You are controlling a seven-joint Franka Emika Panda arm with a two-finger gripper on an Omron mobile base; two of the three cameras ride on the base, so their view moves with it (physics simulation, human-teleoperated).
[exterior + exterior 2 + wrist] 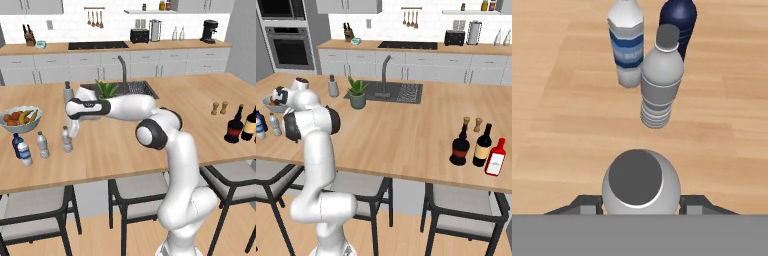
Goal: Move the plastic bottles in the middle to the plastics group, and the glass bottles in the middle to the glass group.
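My gripper [70, 134] reaches down at the counter's left end and is shut on a small clear plastic bottle [66, 142]. In the hand view that bottle's grey cap [636, 176] sits between my fingertips [587, 202]. Its base looks level with the counter. A second clear plastic bottle [43, 145] [660, 82] stands just beyond. The plastics group is next to it: a dark blue bottle [16, 144] [680, 20] and a pale blue-labelled bottle [25, 154] [626, 45]. Far right, the wide dark glass bottle [233, 126] [460, 146] stands beside the slim wine bottle [250, 124] [482, 145].
A fruit bowl [20, 120] sits behind the plastics group. A soap dispenser [68, 93], a potted plant [106, 90] and the sink [142, 89] lie further back. Two shakers [219, 108] and a red bottle [496, 157] stand near the glass bottles. Stools line the front edge.
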